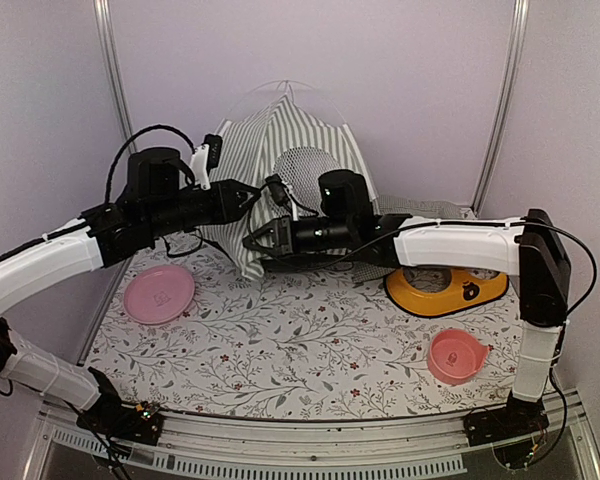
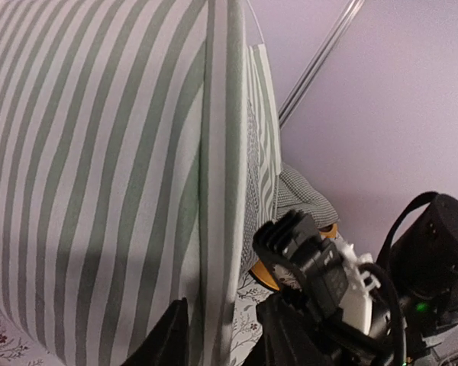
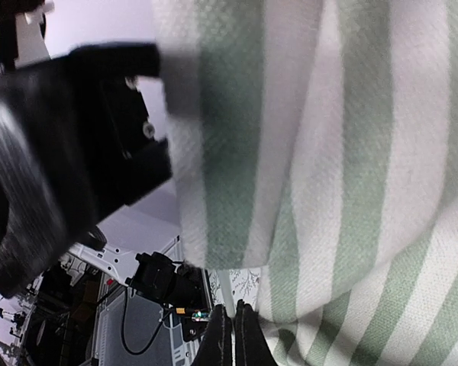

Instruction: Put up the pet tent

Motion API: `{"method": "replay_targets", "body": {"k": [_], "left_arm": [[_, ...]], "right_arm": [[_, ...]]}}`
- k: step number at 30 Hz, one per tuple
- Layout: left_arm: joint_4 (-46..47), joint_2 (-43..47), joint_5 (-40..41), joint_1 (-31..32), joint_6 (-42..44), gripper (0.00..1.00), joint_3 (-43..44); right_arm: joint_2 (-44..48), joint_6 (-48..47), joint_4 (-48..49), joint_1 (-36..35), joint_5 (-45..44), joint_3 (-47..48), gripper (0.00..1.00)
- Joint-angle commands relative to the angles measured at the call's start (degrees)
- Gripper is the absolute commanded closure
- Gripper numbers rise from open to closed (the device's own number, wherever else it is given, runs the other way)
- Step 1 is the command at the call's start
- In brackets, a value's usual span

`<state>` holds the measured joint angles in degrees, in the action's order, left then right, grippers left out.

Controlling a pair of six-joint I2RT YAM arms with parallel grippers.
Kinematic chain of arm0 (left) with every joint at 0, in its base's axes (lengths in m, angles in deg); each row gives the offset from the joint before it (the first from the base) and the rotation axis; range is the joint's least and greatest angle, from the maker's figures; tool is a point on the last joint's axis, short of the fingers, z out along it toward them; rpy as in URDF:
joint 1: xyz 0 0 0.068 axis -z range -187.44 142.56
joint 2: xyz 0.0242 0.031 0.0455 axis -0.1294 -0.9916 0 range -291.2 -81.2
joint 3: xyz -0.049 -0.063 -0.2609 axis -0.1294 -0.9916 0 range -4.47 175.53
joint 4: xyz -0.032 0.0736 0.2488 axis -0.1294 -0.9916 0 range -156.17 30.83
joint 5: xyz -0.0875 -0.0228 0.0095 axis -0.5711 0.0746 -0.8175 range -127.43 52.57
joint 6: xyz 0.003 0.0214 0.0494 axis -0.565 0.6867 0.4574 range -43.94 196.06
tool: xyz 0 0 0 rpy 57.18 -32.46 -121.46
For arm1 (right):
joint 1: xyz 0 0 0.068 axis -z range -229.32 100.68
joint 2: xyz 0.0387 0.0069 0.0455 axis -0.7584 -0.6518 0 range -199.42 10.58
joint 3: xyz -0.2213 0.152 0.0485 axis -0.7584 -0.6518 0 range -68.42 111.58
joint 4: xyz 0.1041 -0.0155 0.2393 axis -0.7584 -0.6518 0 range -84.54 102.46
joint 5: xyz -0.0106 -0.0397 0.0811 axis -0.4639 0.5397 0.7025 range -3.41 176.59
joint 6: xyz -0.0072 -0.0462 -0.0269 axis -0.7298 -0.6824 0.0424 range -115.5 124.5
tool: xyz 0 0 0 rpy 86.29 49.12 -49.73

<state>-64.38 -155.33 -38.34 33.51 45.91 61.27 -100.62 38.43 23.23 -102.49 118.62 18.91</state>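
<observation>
The pet tent (image 1: 248, 150), a grey-green and white striped teepee with a white mesh door (image 1: 315, 165), stands at the back of the mat and leans. A thin white pole arcs over its top. My left gripper (image 1: 252, 192) is at the tent's front left edge. In the left wrist view it (image 2: 225, 339) is open, with its jaws on either side of the striped seam (image 2: 214, 191). My right gripper (image 1: 250, 241) is at the tent's low front corner. In the right wrist view it (image 3: 231, 335) is shut at the edge of the striped fabric (image 3: 351, 152).
A pink plate (image 1: 159, 293) lies at the left of the floral mat (image 1: 300, 340). A yellow-orange dish (image 1: 445, 290) and a pink bowl (image 1: 457, 355) are at the right. A green-checked cushion (image 1: 420, 210) lies behind the right arm. Metal frame posts (image 1: 115, 80) stand at the back corners.
</observation>
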Motion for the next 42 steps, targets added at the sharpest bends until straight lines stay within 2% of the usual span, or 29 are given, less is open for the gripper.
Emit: {"method": "replay_targets", "body": {"k": [1,3,7,11,15,22,31,42], "left_arm": [[2.2,6.2,-0.6,-0.3,3.2,0.54,-5.1],[5.0,10.0,0.0,-0.3,3.9,0.47,-9.3],[11.4,18.8,2.1,-0.2,4.5,0.39,-19.7],[18.4,24.2,4.4,0.0,4.7,0.41,-29.7],[29.7,27.0,5.7,1.4,6.3,0.44,-40.8],[52.1,24.5,11.7,6.2,11.4,0.47,-51.9],[75.3,11.1,16.5,10.2,22.9,0.51,-54.6],[83.2,-2.2,18.9,11.8,30.2,0.52,-50.3]], "right_arm": [[-1.1,4.6,3.8,0.4,-1.0,2.1,1.0],[-1.3,5.3,4.4,0.5,-1.3,2.5,1.0],[-2.1,6.6,5.2,0.6,-1.4,4.3,1.0],[-3.0,7.9,5.9,0.6,-1.7,6.1,1.0],[-3.6,9.7,7.4,0.6,-2.6,7.0,1.0],[-4.1,11.3,7.7,0.5,-4.3,8.5,1.0],[-4.0,11.8,7.9,0.6,-4.9,8.5,1.0],[-3.2,11.4,7.5,0.5,-5.2,7.7,1.0]]}}
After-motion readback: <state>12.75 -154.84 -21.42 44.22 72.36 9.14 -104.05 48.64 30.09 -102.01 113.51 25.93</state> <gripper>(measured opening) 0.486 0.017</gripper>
